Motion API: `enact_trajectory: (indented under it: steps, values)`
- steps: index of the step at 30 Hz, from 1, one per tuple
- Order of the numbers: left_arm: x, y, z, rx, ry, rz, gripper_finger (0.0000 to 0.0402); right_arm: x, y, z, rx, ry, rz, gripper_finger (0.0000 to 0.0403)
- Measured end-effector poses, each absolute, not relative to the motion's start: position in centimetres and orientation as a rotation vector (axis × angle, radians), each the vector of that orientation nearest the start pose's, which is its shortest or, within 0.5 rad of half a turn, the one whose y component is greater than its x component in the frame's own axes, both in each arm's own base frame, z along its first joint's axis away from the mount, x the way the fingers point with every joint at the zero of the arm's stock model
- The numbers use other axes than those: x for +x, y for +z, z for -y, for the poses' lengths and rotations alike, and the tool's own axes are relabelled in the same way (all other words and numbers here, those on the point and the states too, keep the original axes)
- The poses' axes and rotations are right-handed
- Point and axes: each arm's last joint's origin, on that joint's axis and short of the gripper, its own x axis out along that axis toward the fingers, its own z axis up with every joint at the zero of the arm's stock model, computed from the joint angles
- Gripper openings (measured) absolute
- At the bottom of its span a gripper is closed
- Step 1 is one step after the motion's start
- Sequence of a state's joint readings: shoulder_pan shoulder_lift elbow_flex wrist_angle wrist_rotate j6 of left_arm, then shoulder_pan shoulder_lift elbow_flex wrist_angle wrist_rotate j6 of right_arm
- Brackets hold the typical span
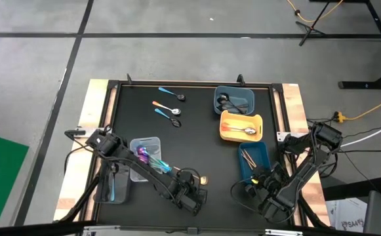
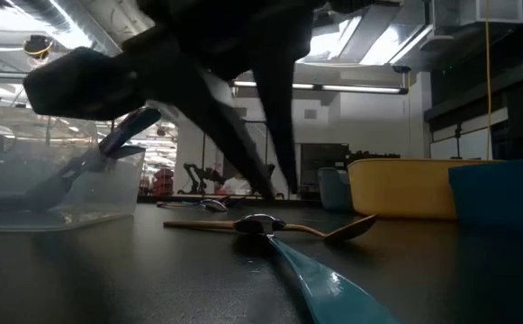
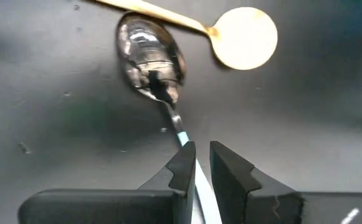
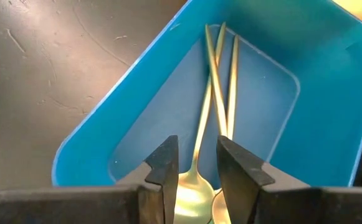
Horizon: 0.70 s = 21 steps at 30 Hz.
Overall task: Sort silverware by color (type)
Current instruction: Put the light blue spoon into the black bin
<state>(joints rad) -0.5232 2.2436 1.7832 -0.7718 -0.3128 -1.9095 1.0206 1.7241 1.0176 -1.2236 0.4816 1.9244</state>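
Two grippers, some printed writing

Near the table's [image 1: 118, 105] front edge, the left gripper [image 3: 199, 158] is over the teal-blue handle of a silver-bowled spoon [image 3: 151, 57] lying beside a gold spoon [image 3: 243, 37]. At the front right corner, the right gripper [image 4: 196, 163] hangs released over gold spoons [image 4: 215, 87] in the blue tray [image 4: 330, 124]. Printed lettering shows on a box at the lower right.

A robotics lab: bare concrete floor [image 1: 177, 59] with taped lines, tripod legs [image 1: 315, 23] at 1 o'clock, ceiling strip lights [image 2: 351, 88], cables [image 1: 374, 108]
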Motion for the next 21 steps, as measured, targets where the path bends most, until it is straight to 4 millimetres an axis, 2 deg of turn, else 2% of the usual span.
enact_trajectory:
  steps: [11,21]
  values:
    - [40.9,14.6,22.0,-1.164,0.911,-0.844,0.0041,14.4,16.3,-20.9,0.283,-0.88,-1.016,0.0101]
    - [40.6,14.8,21.8,-1.15,0.929,-0.857,0.0041,14.4,16.3,-20.9,0.282,-0.88,-1.015,0.0101]
